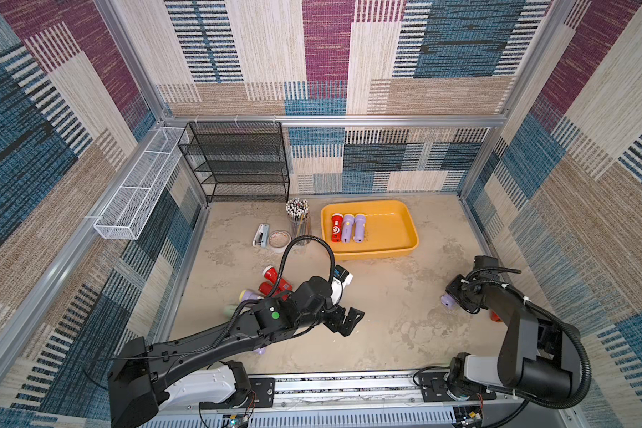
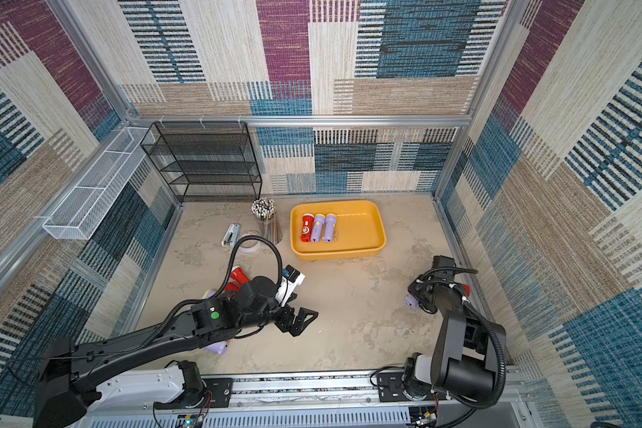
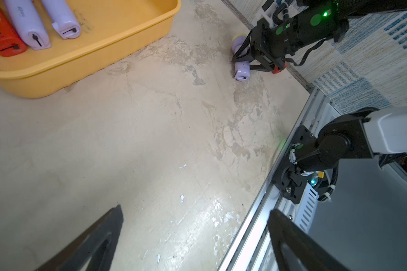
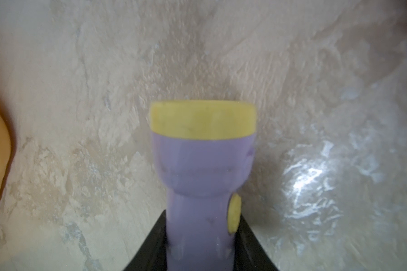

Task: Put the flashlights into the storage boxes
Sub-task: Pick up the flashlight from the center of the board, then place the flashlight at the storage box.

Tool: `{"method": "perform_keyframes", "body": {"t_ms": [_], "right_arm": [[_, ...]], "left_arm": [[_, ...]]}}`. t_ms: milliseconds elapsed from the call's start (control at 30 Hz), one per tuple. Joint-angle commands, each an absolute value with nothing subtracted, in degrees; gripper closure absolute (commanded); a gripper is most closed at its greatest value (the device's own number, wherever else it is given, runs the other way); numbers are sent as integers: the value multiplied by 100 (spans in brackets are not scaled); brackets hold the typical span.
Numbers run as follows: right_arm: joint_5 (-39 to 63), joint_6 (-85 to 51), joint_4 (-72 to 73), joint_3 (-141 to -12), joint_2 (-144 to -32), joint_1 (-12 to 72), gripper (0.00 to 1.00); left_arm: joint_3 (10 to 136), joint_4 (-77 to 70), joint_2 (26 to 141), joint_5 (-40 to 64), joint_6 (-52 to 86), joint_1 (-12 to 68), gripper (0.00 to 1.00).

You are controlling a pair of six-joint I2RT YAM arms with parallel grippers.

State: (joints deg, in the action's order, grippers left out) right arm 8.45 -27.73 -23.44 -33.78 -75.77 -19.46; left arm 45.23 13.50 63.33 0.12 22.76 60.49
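Note:
The yellow-orange storage box [image 1: 371,255] stands at the back of the table, seen in both top views. It holds one red flashlight [image 1: 335,228] and two lavender ones [image 1: 347,228]. My right gripper [image 4: 202,214] is shut on the body of a lavender flashlight with a pale-yellow head [image 4: 202,164], low over the table near the right wall [image 1: 448,299]. A red flashlight [image 1: 494,317] lies just behind that arm. My left gripper [image 1: 353,326] hangs open and empty over the middle of the table. Red flashlights [image 1: 275,276], a lavender one and a pale green one lie partly hidden under the left arm.
A black mesh rack [image 1: 238,163] and a white wire basket [image 1: 134,192] stand at the back left. A cup of pencils [image 1: 299,222], a stapler [image 1: 261,235] and a tape roll [image 1: 279,240] sit left of the box. An aluminium rail [image 1: 349,385] runs along the front edge.

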Motion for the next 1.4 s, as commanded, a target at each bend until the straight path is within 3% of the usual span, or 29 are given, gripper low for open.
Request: {"method": "perform_keyframes", "body": {"t_ms": [0, 300, 700, 967, 1367], "right_arm": [[908, -2715, -2260, -3417, -7493, -1933, 60], [884, -2892, -2543, -3775, -7418, -1680, 61], [414, -3306, -3125, -5884, -7852, -69, 61], [358, -3178, -3085, -7377, -9283, 679, 60], [540, -2952, -3365, -9784, -11991, 1479, 60]], "left_arm": [[4411, 1528, 6145, -361, 2268, 6039, 0], [4226, 1535, 5954, -535, 2183, 6031, 1], [4276, 1845, 5952, -855, 1959, 5983, 1], [4491, 1891, 6050, -849, 2008, 5907, 1], [6338, 2002, 7490, -451, 1398, 5687, 1]]}}
